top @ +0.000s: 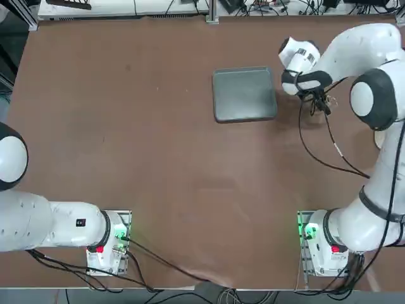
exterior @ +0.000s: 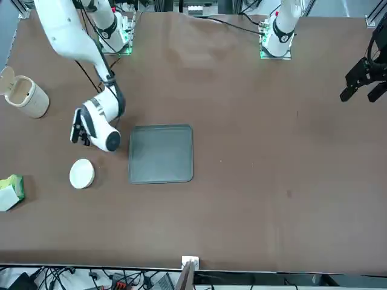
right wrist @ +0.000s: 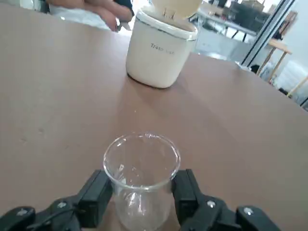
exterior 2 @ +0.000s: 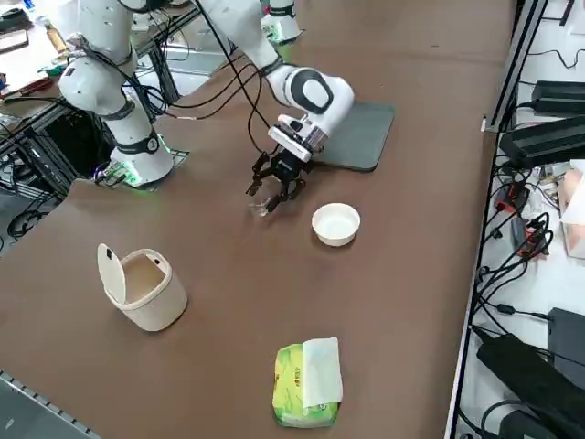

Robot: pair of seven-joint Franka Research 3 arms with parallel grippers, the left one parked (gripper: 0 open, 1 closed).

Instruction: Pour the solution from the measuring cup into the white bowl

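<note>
The right gripper (right wrist: 143,185) has the cup (right wrist: 143,207) pinched between its two fingers (right wrist: 97,195), one at each side of the wall. The cup's mouth is open, and in the wrist view it shows above the fingertips. How much solution is inside, I cannot tell.

The important relation, I think, is from the cup to the bowl (exterior 2: 335,224). In the right side view the bowl stands on the table (exterior 2: 411,293), near the cup but apart from it, on the side farther from the arm's base. The front view agrees: there the bowl is just beyond the hand, toward that camera. To set the cup down on the table, the coming move should be a short one sideways, toward the tray (exterior 2: 361,137) (which lies on the robot's left of the hand). The right arm is clearly the nearer one.

The cup's long axis looks about upright, though its exact tilt I cannot judge. As I see it, the task is at the setting-down step, with the pouring already done. The cup should come down to the table before the fingers open; if they open too early, the cup could fall over.
</note>
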